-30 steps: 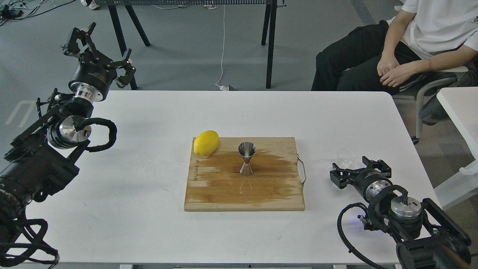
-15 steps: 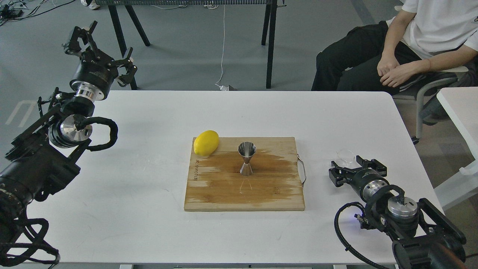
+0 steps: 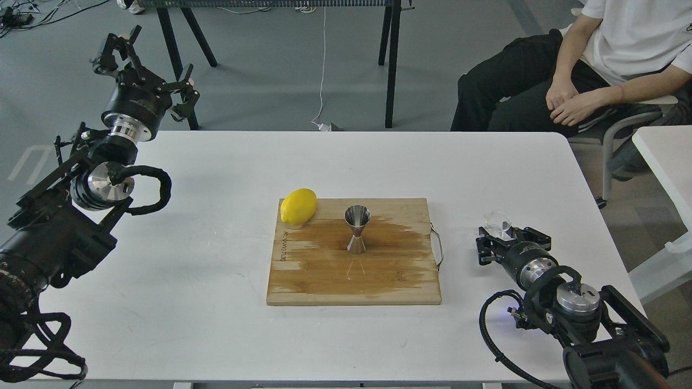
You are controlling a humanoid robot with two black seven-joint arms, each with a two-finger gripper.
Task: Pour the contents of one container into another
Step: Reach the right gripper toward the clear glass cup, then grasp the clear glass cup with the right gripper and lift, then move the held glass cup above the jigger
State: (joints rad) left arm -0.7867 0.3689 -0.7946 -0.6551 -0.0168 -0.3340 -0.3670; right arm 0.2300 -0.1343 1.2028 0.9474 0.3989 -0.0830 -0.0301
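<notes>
The jigger [image 3: 357, 229] stands upright near the middle of the wooden board [image 3: 378, 281], its long axis vertical and its open mouth up. A lemon [image 3: 298, 206] lies on the board's far left corner. The clear cup [image 3: 498, 223] stands on the white bench [image 3: 216, 324] to the right of the board, rim up, right at the right claw [image 3: 508, 237]; whether that claw has closed on it cannot be told. The left claw [image 3: 141, 62] hangs far left of the board, fingers apart.

Lab (floor cables [image 3: 323, 65], seated observer [image 3: 594, 59])
</notes>
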